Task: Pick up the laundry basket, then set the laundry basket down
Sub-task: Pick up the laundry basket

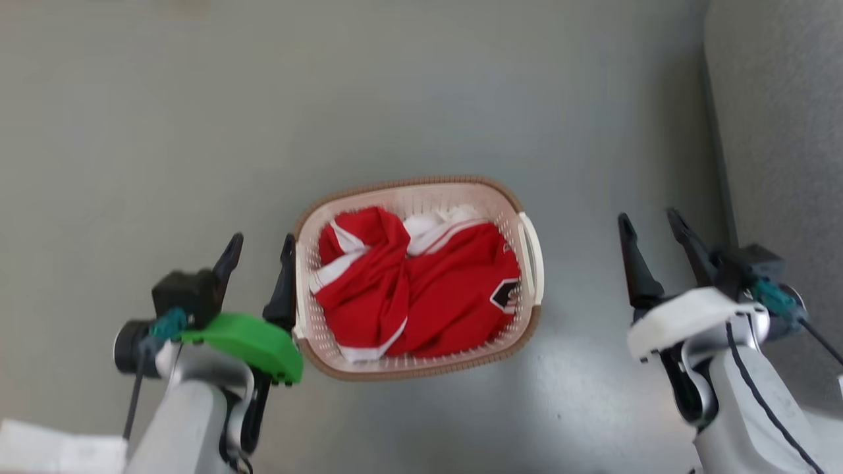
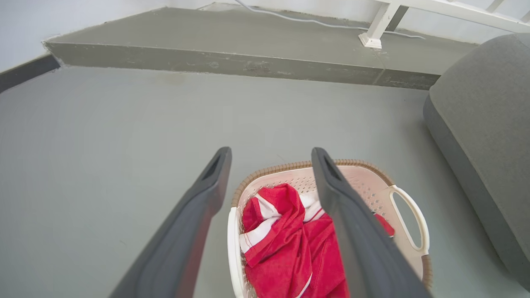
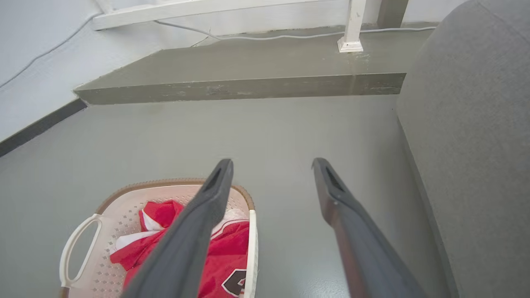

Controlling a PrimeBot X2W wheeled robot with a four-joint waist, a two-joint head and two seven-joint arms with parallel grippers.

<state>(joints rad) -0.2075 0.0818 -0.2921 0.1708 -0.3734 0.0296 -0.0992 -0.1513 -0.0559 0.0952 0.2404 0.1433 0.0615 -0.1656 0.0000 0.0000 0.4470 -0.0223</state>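
Laundry basket (image 1: 421,181) down on the grey floor (image 1: 197,131), flanked by two spread grippers.
Left gripper (image 1: 262,240) released, inner finger covering the basket's left edge, contact unclear. Right gripper (image 1: 648,218) released too, well clear. Red jersey (image 1: 421,289) bundled inside, crest half hidden, slightly blurred.

In the head view we find the whole scene slightly soft, and the inner finger (image 1: 284,276) of the left end effector (image 1: 262,238) covers the left side of the laundry basket (image 1: 428,197), so we cannot tell if they touch. The black emblem (image 1: 506,294) on the red clothes (image 1: 421,296) is folded and unreadable. Both wrist views cut the basket off at the bottom edge, and a dark finger crosses the clothes in each. The grey sofa (image 1: 777,131) runs off the right edge; a pale thing (image 1: 53,447) in the lower left corner is too cropped to name.
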